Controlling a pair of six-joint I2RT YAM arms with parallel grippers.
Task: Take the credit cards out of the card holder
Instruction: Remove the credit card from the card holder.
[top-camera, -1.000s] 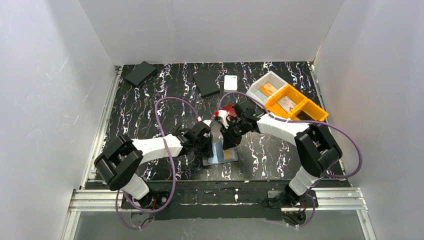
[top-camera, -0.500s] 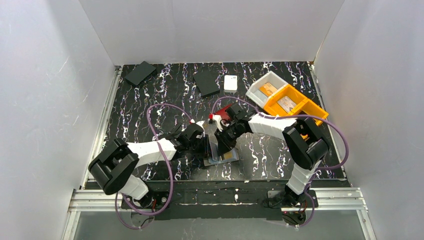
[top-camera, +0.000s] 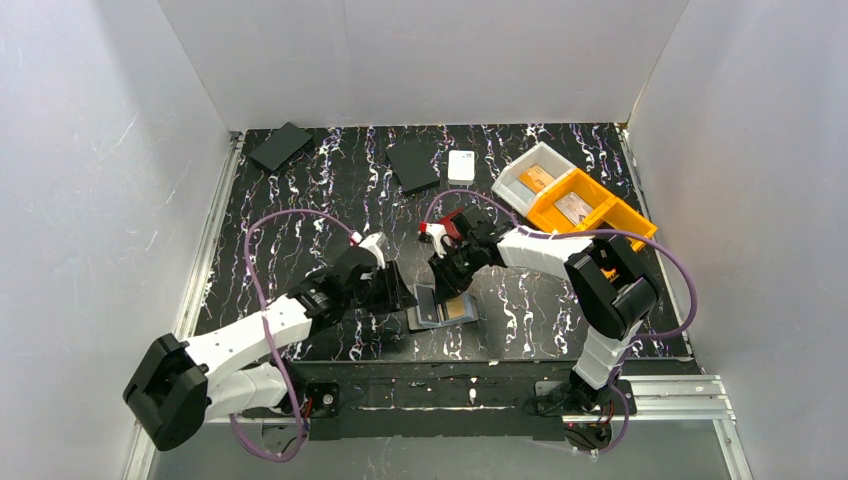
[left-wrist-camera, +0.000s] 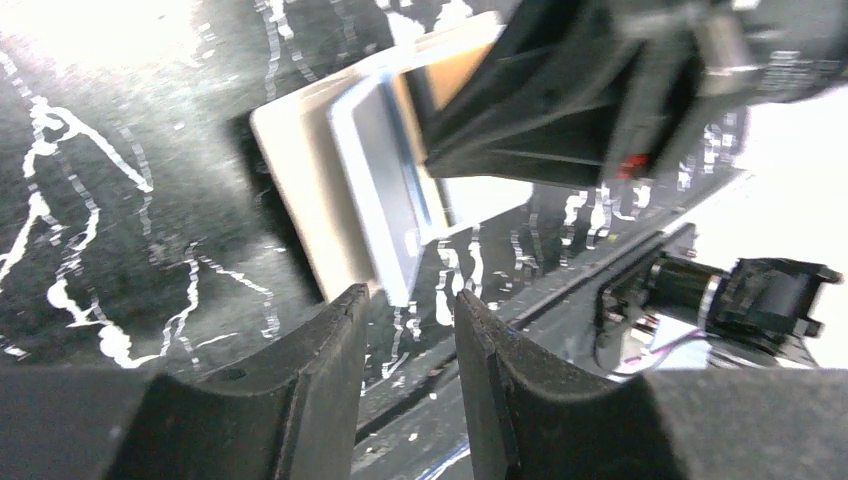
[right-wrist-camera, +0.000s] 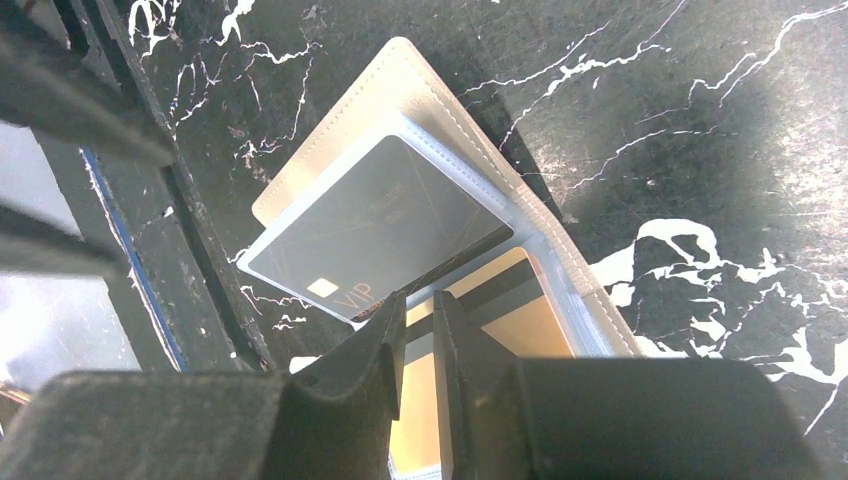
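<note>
The grey card holder (top-camera: 424, 316) lies open near the table's front edge. It also shows in the left wrist view (left-wrist-camera: 295, 190) and the right wrist view (right-wrist-camera: 400, 80). A dark grey card (left-wrist-camera: 385, 190), with "VIP" print in the right wrist view (right-wrist-camera: 370, 225), lies in a light blue sleeve of one half. The orange card (right-wrist-camera: 540, 330) lies in the other half. My right gripper (right-wrist-camera: 420, 310) is shut, its tips pressing down on the holder at the orange card's edge (top-camera: 447, 285). My left gripper (left-wrist-camera: 410, 310) is open and empty, just left of the holder (top-camera: 400, 295).
A dark red case (top-camera: 455, 220) lies behind the right gripper. Two flat black squares (top-camera: 281, 145) (top-camera: 413, 165) and a small white card (top-camera: 461, 165) lie at the back. A white bin (top-camera: 535, 172) and orange bins (top-camera: 590, 208) stand at the back right.
My left arm has lifted, and its gripper has come off the holder. The right gripper has stayed down on the holder.
</note>
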